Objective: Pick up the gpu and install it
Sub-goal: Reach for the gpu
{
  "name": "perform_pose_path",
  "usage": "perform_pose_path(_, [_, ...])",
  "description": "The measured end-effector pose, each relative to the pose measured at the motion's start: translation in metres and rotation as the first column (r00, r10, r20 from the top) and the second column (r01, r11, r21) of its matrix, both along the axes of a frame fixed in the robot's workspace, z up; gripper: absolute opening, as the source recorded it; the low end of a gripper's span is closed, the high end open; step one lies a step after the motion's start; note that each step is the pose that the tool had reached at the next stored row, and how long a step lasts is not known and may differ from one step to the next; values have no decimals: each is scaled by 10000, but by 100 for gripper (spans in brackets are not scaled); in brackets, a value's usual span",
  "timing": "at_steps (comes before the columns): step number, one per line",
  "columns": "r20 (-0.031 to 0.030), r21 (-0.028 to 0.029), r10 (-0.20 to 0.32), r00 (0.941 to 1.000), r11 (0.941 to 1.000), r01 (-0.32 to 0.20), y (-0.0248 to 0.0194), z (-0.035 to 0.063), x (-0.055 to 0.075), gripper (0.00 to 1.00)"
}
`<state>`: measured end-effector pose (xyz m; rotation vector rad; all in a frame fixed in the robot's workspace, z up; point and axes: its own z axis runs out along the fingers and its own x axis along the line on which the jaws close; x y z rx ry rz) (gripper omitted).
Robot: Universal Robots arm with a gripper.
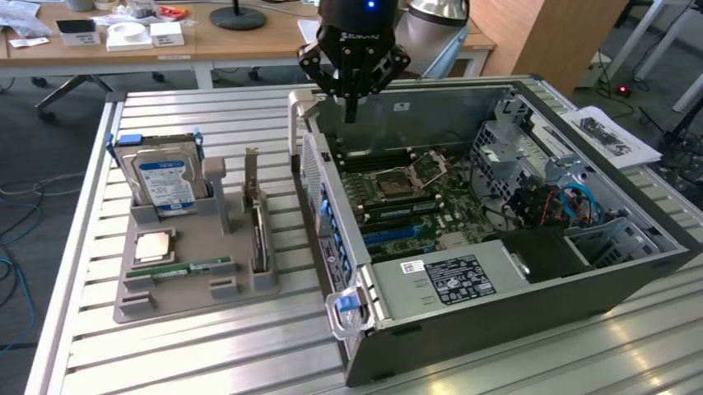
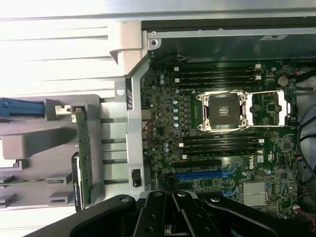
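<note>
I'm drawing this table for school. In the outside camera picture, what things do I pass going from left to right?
hard drive → gpu → gripper → processor socket → blue cables → paper sheet

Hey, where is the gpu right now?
The gpu stands on edge in the grey holder on the exterior view's left, between the hard drive and the open computer case, apart from the shut hand.

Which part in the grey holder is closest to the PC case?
The gpu, standing on edge in the holder slot nearest the case; the hard drive, CPU and memory stick sit further toward the exterior view's left.
</note>
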<state>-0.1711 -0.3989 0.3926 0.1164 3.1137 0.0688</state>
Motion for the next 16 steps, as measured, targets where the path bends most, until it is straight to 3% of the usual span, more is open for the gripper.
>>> perform_pose_path(16, [0,-1,-1,10000,10000,1,0,-11,-352,11])
